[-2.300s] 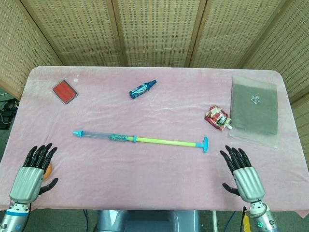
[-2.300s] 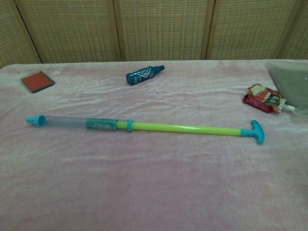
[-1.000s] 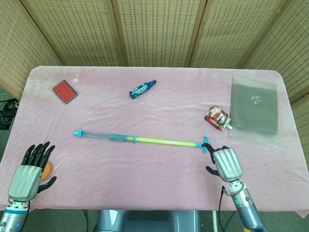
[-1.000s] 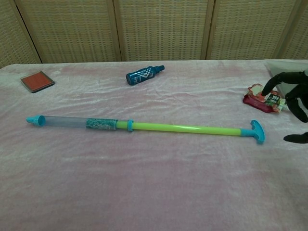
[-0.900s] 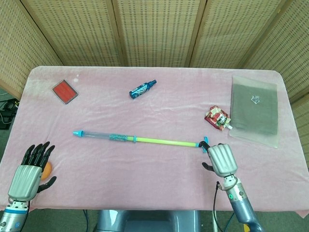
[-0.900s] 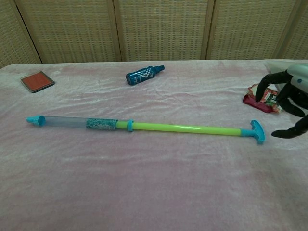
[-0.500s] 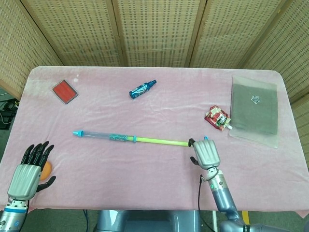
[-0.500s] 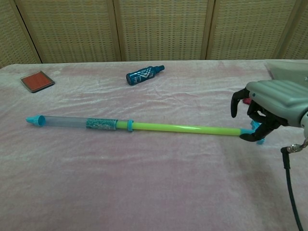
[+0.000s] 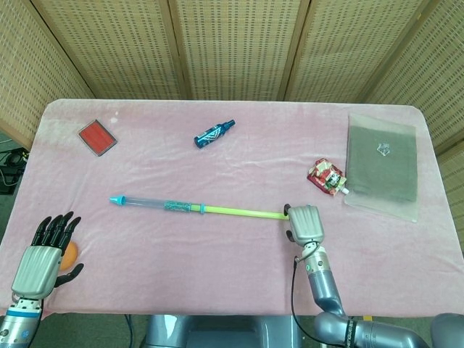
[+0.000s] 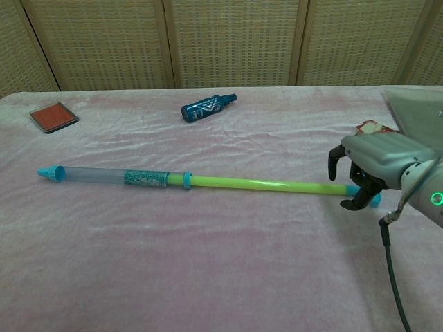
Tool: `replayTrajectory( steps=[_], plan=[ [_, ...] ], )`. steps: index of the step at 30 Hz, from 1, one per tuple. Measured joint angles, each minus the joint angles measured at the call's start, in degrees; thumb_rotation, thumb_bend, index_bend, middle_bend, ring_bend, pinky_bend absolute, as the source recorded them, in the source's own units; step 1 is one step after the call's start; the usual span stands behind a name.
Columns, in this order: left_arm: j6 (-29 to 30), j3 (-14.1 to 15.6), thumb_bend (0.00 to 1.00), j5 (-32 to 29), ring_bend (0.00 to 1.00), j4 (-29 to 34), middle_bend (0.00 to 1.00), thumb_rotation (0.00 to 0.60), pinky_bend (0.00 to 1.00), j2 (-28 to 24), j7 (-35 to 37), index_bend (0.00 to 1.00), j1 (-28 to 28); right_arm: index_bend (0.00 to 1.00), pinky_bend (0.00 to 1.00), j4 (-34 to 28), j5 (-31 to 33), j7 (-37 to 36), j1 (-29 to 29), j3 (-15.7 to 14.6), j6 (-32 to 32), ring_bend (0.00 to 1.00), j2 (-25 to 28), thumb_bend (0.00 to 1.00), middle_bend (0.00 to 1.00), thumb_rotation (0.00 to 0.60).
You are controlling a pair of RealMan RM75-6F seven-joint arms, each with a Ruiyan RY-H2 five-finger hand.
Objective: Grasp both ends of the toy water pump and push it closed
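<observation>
The toy water pump (image 9: pixel 199 209) lies across the middle of the pink tablecloth (image 9: pixel 217 167), stretched out to its full length: clear barrel with a blue nozzle at the left, yellow-green rod running right to a blue T-handle (image 10: pixel 374 200). My right hand (image 9: pixel 303 223) is down over that handle end. In the chest view my fingers (image 10: pixel 335 160) curl over the far side of the rod and my thumb hooks under from the near side, so the handle sits inside the curl (whether I am actually squeezing it or only cupped around it, I cannot tell from either camera). The head view hides the handle almost wholly under the back of my hand.

My left hand (image 9: pixel 45 255) is well apart from the pump, at the near left edge of the table, fingers spread and holding nothing. Just beside it, partly hidden by my thumb, is a small orange ball (image 9: pixel 69 255).

Farther out: a blue spray bottle (image 9: pixel 214 133) lies on its side beyond the pump, a red flat case (image 9: pixel 97 136) sits at the far left, a red snack pouch (image 9: pixel 326 177) lies just beyond my right hand, and a grey plastic-wrapped packet (image 9: pixel 382 163) rests by the right edge, just beside the pouch.
</observation>
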State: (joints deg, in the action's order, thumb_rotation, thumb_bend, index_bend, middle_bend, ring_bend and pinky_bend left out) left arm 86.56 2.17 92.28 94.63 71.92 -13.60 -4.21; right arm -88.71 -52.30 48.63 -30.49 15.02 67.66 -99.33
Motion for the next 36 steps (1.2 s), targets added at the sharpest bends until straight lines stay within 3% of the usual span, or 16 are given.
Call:
replayTrajectory(
  steps=[18, 31, 36],
  plan=[
    [-0.76, -0.51, 0.2, -0.9, 0.0, -0.65, 0.0, 0.6, 0.0, 0.69, -1.0, 0.0, -0.1, 0.5, 0.89, 7.7, 5.29, 0.15, -3.78, 0.82, -0.71, 1.0, -2.58, 0.52, 1.0, 0.6],
    [-1.29, -0.63, 0.2, -1.2, 0.0, -0.99, 0.0, 0.6, 0.0, 1.03, -1.5, 0.0, -0.26, 0.52, 0.89, 12.28, 8.86, 0.45, -5.11, -0.24, -1.67, 1.0, -4.14, 0.55, 1.0, 0.6],
    [-1.38, -0.59, 0.2, -1.21, 0.0, -1.06, 0.0, 0.6, 0.0, 1.09, -1.57, 0.0, -0.27, 0.65, 0.89, 13.5, 9.59, 0.31, -5.26, -0.63, -1.8, 1.0, -4.41, 0.56, 1.0, 0.6]
  ],
)
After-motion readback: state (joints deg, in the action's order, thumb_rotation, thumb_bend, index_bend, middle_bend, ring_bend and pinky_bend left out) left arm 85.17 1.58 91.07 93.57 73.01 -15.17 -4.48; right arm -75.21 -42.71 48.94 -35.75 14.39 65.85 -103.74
